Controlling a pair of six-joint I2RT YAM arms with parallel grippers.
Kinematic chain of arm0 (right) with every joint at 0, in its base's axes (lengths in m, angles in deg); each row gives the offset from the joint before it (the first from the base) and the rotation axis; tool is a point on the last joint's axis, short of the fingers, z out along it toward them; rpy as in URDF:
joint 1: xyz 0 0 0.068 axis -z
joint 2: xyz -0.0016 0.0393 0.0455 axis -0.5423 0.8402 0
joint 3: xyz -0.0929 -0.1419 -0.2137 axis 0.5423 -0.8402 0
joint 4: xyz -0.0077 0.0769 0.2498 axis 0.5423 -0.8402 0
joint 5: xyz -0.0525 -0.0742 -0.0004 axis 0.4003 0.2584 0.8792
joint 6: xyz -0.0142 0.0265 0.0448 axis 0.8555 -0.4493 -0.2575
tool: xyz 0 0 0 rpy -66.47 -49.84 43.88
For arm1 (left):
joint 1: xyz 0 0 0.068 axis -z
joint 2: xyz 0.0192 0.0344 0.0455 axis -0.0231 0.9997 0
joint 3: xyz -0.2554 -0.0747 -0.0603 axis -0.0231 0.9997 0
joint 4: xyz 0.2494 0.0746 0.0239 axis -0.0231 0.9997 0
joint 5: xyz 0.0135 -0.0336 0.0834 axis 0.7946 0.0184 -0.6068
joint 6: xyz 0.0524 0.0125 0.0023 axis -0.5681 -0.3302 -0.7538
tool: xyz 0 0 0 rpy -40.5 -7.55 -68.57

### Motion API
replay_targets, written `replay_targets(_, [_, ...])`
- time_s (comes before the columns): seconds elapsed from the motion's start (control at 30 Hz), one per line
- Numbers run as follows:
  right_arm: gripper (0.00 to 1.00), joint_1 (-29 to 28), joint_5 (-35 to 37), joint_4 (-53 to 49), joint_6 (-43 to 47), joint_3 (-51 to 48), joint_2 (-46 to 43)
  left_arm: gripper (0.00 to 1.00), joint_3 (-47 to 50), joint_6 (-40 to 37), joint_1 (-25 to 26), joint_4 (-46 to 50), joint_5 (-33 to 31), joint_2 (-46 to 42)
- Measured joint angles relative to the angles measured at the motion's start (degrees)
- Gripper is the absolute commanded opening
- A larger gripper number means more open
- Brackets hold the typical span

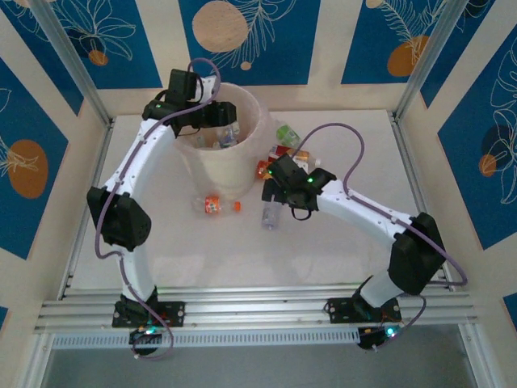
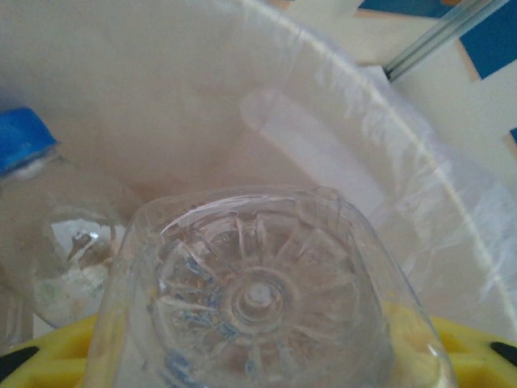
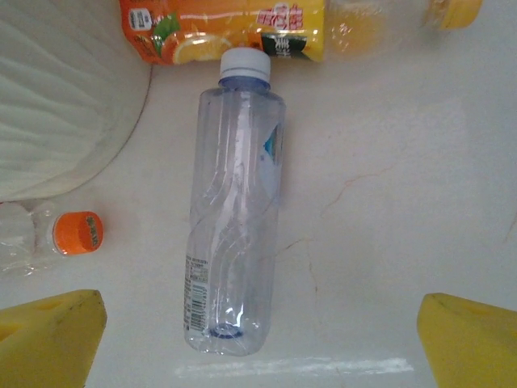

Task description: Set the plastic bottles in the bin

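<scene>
Right tool (image 3: 262, 327): jaws wide, empty, hovering low over the worktop (image 3: 388, 202). Clear bottle (image 3: 234, 218) lies flat between the jaws, base end nearest, cap (image 3: 245, 65) pointing away at the juice bottle (image 3: 234, 28). Bin (image 3: 56, 97) wall is close by.

Judgement: the bottle looks empty, so very light. Its wall is thin and will dent. It is smooth and round, so it is likely to roll or squirt out under a hard pinch. Best hold is across the mid-body, above the base, with a moderate squeeze.

Left tool (image 2: 254, 352): opening to let go of the bottle (image 2: 258, 299), base toward the camera, inside the bin mouth over the liner (image 2: 420, 186).

Loose on the worktop near the bin are an orange bottle (image 1: 214, 204) and a green bottle (image 1: 287, 133).
</scene>
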Motion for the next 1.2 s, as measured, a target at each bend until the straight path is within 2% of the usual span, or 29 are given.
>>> replay_targets(0.2, [0.99,-0.5,-1.4,2.3,-0.5,0.0,4.5,0.8,1.4,0.8,0.0,-0.7,0.1,0.0])
replay_targets(0.53, [0.98,-0.6,-2.4,3.2,-1.1,0.0,10.0,0.99,1.8,0.9,0.0,-0.8,-1.1,-3.0])
replay_targets(0.93, [0.97,-0.5,-3.6,4.5,-1.1,0.1,14.3,0.99,8.9,0.5,0.0,-2.6,-6.6,-17.4])
replay_targets(1.2, [0.91,-0.5,-4.8,6.1,-1.1,0.5,17.4,1.0,17.4,0.5,0.0,-6.2,-10.6,-27.3])
